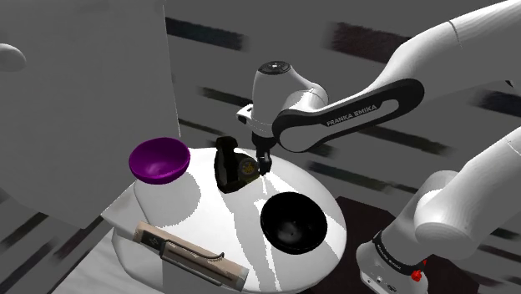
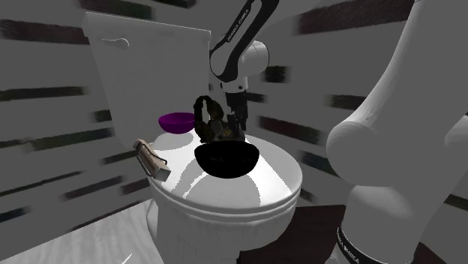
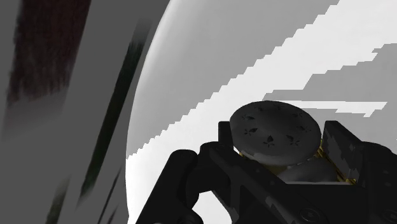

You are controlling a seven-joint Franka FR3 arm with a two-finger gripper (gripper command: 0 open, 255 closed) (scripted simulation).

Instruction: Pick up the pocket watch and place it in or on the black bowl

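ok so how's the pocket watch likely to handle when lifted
The pocket watch has a round, hard-looking case, so it may pivot or slip between the jaws. A separate dark looped object stands beside it, so it could snag.

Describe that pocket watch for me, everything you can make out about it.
The pocket watch is dark with gold-coloured trim. In the wrist view its round grey cover, speckled with dark marks, is clasped between the two black fingers of the end effector. It stands upright over the white toilet lid, between the purple bowl and the black bowl. Whether it touches the lid I cannot tell.
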